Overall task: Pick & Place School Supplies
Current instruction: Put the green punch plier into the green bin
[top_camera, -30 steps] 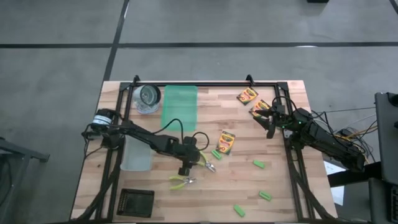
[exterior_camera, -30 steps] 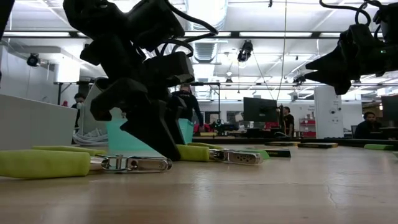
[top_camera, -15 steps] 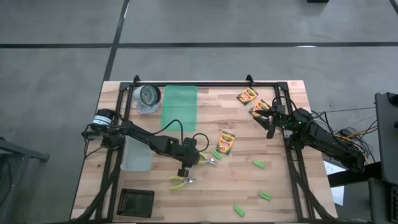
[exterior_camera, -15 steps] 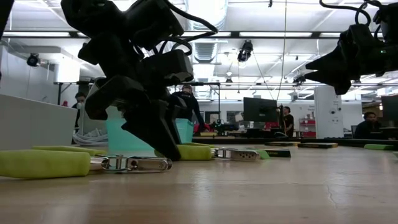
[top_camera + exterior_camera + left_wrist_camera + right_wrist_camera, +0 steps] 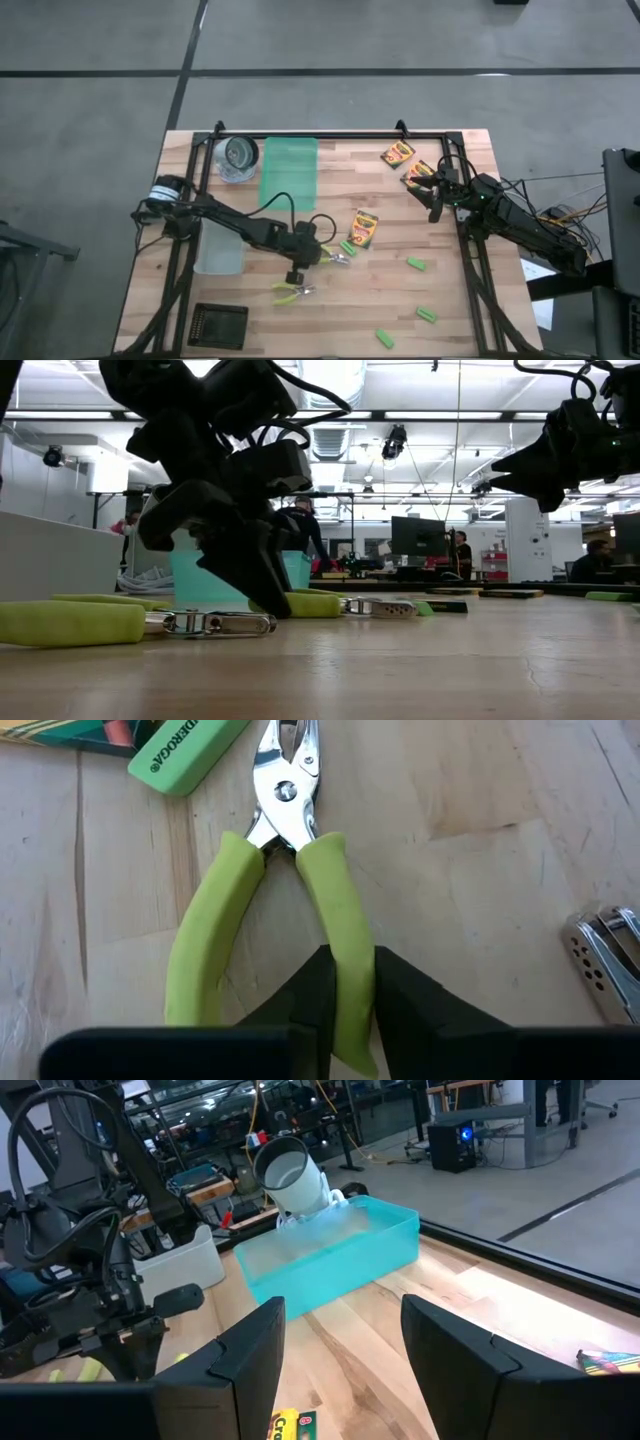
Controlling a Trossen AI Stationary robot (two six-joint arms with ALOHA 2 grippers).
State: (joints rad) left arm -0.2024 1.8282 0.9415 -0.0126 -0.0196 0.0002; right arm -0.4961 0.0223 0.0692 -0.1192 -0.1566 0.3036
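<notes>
Clamping: one yellow-green handle of the pliers (image 5: 290, 910) is pinched by the left claw (image 5: 345, 1010) on the counter (image 5: 480, 900) | right claw (image 5: 340, 1350) is held wide, empty, raised near the crayon boxes (image 5: 408, 162).

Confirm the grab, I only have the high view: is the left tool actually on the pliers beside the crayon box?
Observer: Yes. The left wrist view shows the left tool shut on one yellow-green handle of the pliers. The other handle sits outside the fingers.
Operator: Lifted?
Observer: Not yet. In the low view the pliers lie flat on the table.
Operator: Right side?
Observer: The right wrist view shows the right tool open, with nothing between its fingers.
</notes>
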